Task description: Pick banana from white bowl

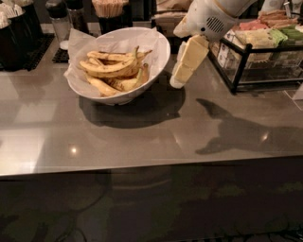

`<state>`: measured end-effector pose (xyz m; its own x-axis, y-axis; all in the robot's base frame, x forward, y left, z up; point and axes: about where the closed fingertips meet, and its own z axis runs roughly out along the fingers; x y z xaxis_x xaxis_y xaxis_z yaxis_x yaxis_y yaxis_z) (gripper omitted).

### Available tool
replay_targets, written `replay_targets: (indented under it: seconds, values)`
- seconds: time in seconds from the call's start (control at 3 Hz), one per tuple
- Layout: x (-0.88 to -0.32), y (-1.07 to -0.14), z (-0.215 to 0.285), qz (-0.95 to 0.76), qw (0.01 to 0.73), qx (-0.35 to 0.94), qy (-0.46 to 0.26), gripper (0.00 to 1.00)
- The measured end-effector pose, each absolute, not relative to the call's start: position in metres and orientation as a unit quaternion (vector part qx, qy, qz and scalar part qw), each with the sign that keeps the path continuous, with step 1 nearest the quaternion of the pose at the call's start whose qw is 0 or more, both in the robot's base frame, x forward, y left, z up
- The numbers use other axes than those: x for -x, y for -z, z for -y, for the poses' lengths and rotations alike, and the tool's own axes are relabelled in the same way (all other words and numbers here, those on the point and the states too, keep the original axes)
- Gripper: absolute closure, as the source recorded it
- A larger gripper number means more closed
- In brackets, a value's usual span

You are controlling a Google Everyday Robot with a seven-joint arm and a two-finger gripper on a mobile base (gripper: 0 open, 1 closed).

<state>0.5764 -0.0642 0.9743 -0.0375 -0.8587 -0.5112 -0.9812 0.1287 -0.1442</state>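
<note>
The white bowl (pixel 162 53), lined with crinkled white paper, stands tilted on the grey counter at the back left. It holds several speckled yellow bananas. The long curved banana (pixel 110 71) lies across the top of the pile. My gripper (pixel 177 82) hangs from the white arm at the upper right. It is just right of the bowl's rim, well above the counter, and touches neither the bowl nor the fruit. It holds nothing that I can see.
A black wire basket (pixel 237 71) with coloured packets stands at the right, close behind the arm. Dark containers (pixel 19 28), a glass shaker (pixel 60 21) and a cup of sticks (pixel 110 10) line the back. The counter's front edge (pixel 142 166) runs across the middle.
</note>
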Motion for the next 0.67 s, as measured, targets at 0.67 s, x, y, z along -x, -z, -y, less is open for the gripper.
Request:
replay_targets:
  seconds: [0.67]
  values:
    - [-0.5781, -0.9734, 0.069, -0.72, 0.268, 0.629, -0.121, 0.0]
